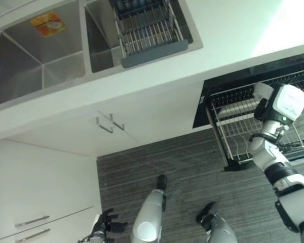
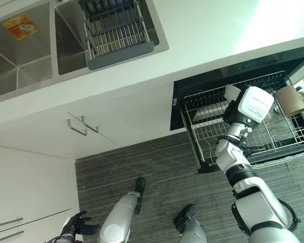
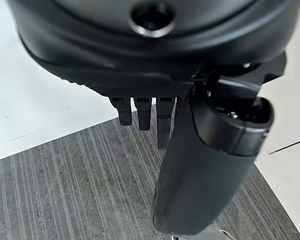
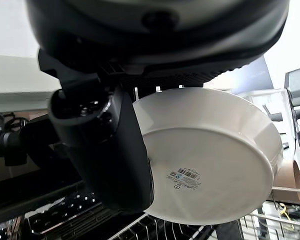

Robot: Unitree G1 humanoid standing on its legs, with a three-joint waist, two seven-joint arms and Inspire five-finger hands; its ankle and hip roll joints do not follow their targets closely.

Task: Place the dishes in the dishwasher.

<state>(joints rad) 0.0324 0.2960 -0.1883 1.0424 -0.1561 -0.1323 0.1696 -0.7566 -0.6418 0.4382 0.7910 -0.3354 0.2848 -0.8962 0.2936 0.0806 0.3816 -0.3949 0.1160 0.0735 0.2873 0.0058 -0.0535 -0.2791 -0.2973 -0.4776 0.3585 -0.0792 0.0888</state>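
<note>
A: Nearest, low in the frame, my left robot hand (image 1: 105, 223) hangs slack, fingers loose, by the floor (image 2: 157, 172).

B: And the white dish (image 4: 210, 155)?

A: My right robot hand (image 4: 107, 150) pinches its rim over the dishwasher rack (image 2: 213, 131), right of frame. I judge it stiff, glossy, breakable; rim's the place to hold.

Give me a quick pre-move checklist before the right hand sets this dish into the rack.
1. Right hand holds the dish: ok, thumb across its underside.
2. Rack pulled out of the dishwasher: ok.
3. Hand above the rack: ok, seen in the eye views.
4. Free slot under the dish: cannot tell, hidden by the hand.
5. Cup in the rack clear of the dish: ok, off to one side.
6. Left hand out of the way: ok, low by the cabinet, holding nothing.
</note>
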